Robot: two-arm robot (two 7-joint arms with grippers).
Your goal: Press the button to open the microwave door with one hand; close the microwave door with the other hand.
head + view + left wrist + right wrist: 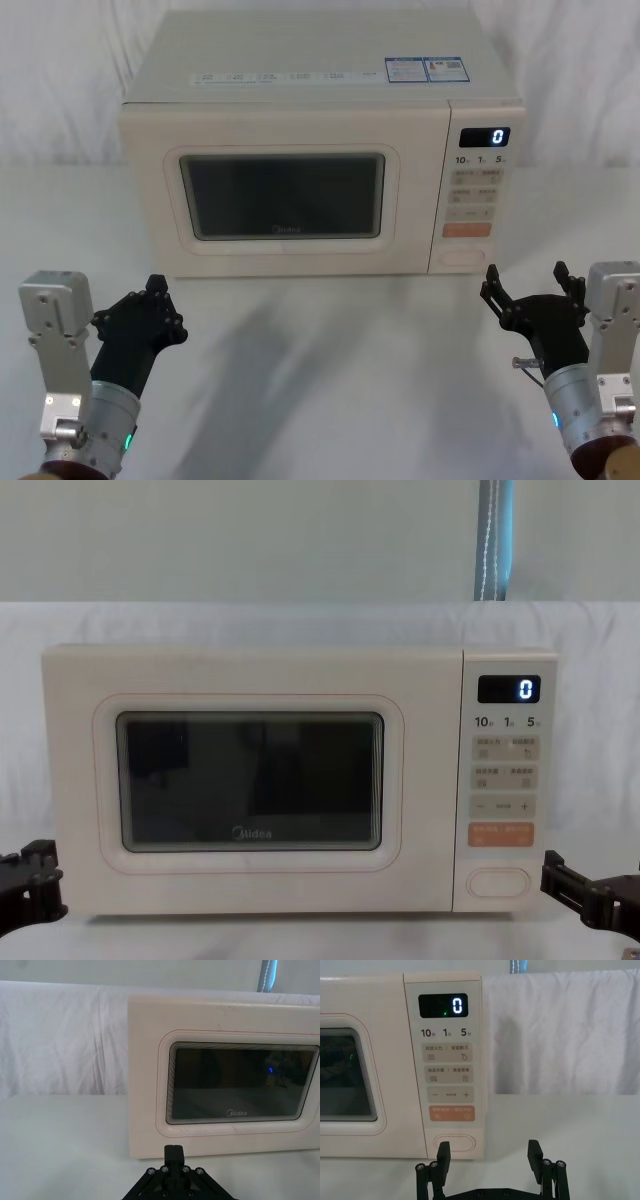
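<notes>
The cream microwave stands at the back of the table with its door (285, 195) (240, 1085) (250, 780) closed flush. On the control panel, the plain oval button (463, 256) (454, 1142) (498, 882) sits lowest, under the orange key. My right gripper (527, 285) (489, 1152) (578, 880) is open and hovers in front of the panel's lower right, a short way from the button and touching nothing. My left gripper (152, 298) (174, 1152) (30, 878) is shut and empty, and it sits low in front of the door's left bottom corner.
The display (485, 137) reads 0. A white cloth (320, 360) covers the table and hangs behind the microwave. Bare table lies between the two arms and to both sides of the microwave.
</notes>
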